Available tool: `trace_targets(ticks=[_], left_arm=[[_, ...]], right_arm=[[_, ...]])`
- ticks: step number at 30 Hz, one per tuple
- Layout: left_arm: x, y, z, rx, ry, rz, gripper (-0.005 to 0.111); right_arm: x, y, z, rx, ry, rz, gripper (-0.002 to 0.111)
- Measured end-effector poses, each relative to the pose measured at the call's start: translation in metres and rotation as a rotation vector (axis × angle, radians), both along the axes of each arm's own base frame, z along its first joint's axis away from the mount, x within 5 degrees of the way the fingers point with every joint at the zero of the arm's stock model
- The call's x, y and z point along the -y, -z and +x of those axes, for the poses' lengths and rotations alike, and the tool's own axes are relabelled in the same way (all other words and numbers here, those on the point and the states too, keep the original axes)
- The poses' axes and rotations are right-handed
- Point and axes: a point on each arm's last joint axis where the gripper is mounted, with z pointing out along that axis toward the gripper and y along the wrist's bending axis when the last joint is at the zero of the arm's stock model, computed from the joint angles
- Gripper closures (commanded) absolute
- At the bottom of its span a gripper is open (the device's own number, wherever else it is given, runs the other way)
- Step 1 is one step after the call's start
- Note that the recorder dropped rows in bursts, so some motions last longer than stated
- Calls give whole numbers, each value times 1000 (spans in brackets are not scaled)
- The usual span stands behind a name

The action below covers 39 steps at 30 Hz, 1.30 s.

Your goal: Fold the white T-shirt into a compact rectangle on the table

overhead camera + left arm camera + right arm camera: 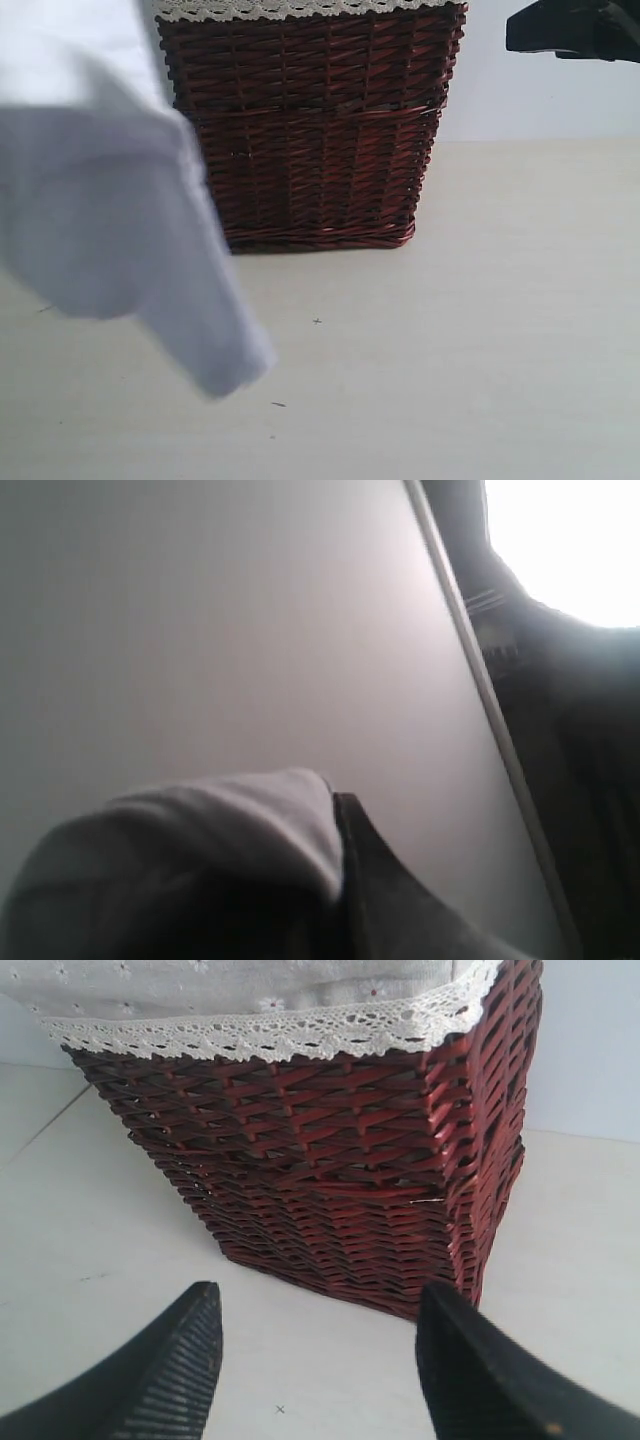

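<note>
The white T-shirt (110,220) hangs blurred in the air at the left of the exterior view, above the table (480,330); one loose end droops low toward it. In the left wrist view a fold of the white T-shirt (230,820) is pressed against a dark finger (385,890), with my left gripper (338,815) shut on it. In the exterior view that gripper is hidden. My right gripper (318,1295) stands open over bare table (90,1240) with nothing between its fingers, facing the basket. A dark part of the right arm (575,30) shows at the top right.
A dark red wicker basket (310,130) with white lace trim (300,8) stands at the back middle of the table, close in front of my right gripper, where the same basket (330,1180) fills the view. A white wall (540,100) rises behind.
</note>
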Motion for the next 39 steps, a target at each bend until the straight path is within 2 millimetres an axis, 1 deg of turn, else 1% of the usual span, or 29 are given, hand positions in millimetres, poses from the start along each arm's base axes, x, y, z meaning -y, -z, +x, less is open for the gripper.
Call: trace_targets(ticks=[4,6,9,11,14,17,19,22,25,27,30,32,35,37,39], left_arm=[[-7,28,31,-139,-13,37,107],[-8,43,42,-204,1,53,107],[-1,69,58,-316,52,80,107],[9,88,65,-389,108,103,107],[31,113,70,-487,206,138,107],[55,136,69,-568,305,174,107],[66,150,68,-616,351,191,107],[79,170,67,-658,395,222,107],[85,196,69,-711,417,247,107],[87,216,71,-754,421,259,107],[88,255,76,-858,408,271,107],[89,287,80,-968,404,274,107],[90,333,86,-1185,390,253,106],[89,355,88,-1293,387,241,101],[84,372,92,-1373,395,230,89]], right_arm=[[0,0,0,0,0,0,52],[0,0,0,0,0,0,52],[0,0,0,0,0,0,52],[0,0,0,0,0,0,52],[0,0,0,-1,1,1,52],[0,0,0,-2,-1,1,52],[0,0,0,-2,-1,1,52],[0,0,0,-3,-2,1,52],[0,0,0,-3,-2,1,52],[0,0,0,-3,-2,1,52],[0,0,0,-3,-2,1,52],[0,0,0,-4,-4,2,52],[0,0,0,-4,-4,0,52],[0,0,-1,-7,-7,0,52],[-1,1,-1,-12,-15,-2,52]])
